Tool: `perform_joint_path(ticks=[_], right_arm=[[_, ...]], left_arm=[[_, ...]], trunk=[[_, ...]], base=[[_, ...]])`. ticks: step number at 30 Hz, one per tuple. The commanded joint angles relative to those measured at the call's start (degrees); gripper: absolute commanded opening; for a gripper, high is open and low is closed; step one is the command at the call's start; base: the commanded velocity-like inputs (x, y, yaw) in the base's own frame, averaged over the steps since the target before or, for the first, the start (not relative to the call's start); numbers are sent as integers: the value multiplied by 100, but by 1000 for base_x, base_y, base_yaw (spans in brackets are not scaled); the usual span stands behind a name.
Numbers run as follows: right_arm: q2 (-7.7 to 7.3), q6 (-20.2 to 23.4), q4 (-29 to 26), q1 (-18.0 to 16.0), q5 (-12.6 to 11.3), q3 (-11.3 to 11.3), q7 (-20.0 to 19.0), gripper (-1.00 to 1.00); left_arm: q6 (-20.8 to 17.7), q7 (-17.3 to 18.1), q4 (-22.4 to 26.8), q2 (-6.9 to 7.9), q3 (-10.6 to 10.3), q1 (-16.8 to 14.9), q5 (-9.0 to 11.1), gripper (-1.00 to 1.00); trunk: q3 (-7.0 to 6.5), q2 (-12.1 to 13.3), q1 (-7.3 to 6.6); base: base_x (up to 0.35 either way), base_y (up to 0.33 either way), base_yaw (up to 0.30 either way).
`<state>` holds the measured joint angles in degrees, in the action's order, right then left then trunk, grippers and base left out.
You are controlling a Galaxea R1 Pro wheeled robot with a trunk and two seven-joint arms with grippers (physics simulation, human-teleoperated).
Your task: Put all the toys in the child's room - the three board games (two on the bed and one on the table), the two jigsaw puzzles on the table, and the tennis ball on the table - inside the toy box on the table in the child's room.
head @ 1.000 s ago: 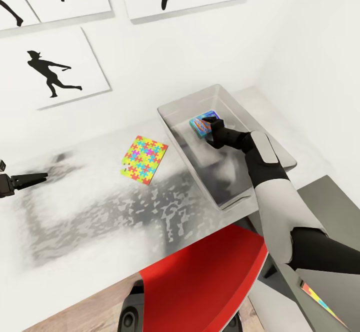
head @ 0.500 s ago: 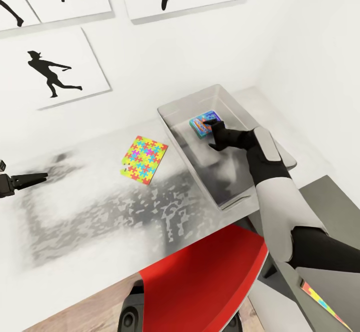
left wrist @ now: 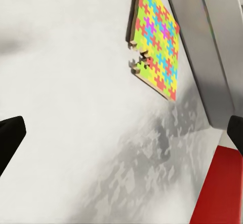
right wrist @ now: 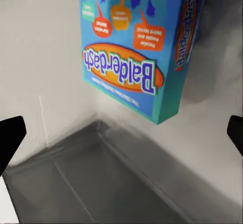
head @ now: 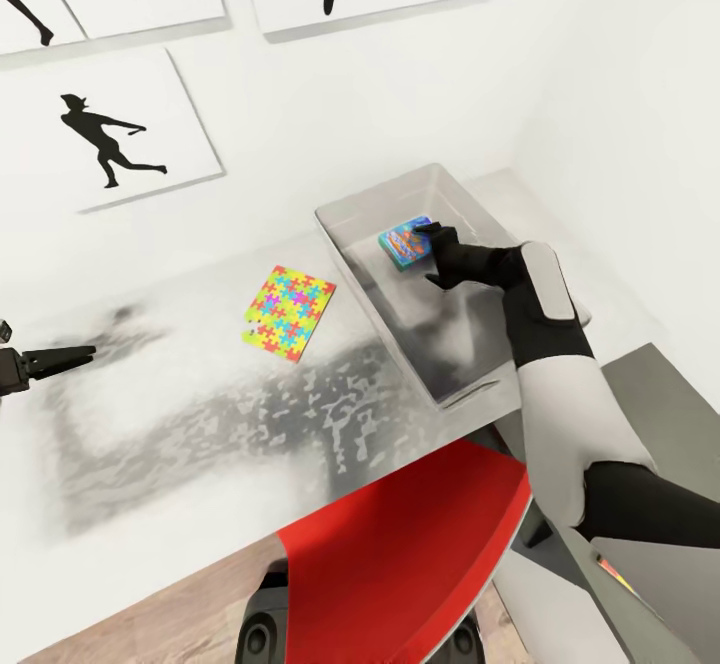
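Now the right gripper [head: 432, 244], which had held the blue board game [head: 404, 242] a moment before, stood with jaws wide and drawn back, so the game lay inside the toy box [head: 350, 244], while one jigsaw puzzle [head: 288, 311] waited on the table [head: 150, 444].

Right arm [head: 560, 384], lower right of frame: glossy white shells, black joints, grey wrist panel. Black left gripper [head: 55, 357] at left edge.

Red chair [head: 410, 554] tucked under desk edge; black silhouette pictures [head: 110, 134] on white wall.
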<state>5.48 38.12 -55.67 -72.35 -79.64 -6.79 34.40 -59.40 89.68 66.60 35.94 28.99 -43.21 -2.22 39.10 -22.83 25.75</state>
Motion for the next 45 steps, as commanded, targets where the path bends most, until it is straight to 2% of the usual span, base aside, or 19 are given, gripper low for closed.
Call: perform_joint_path(ticks=[1,7,12,26,34,45], right_arm=[[6,12,-96,1,-60,-16,62,100],[6,17,-479,51,-72,-10,69,100],[6,32,-574,76,-72,-9,95,100],[6,27,-603,89,-62,-6,102,100],[22,21,-670,90,-60,-6,102,100],[24,27,-886,92,-65,0,108,100]], left_arm=[[-60,32,2,1,3,-3,-18,100],[-60,32,2,-4,-5,-3,222,100],[-60,32,2,-7,-7,1,295,100],[-60,32,2,-2,-6,5,309,100],[-60,32,2,0,-1,5,314,100],[-60,32,2,1,1,5,318,100]], trunk=[[8,-9,3],[8,-9,3],[8,-9,3],[8,-9,3],[3,-9,3],[-82,-9,3]], base=[[-17,0,0],[-23,0,0],[-129,0,0],[-240,0,0],[-39,0,0],[-2,0,0]])
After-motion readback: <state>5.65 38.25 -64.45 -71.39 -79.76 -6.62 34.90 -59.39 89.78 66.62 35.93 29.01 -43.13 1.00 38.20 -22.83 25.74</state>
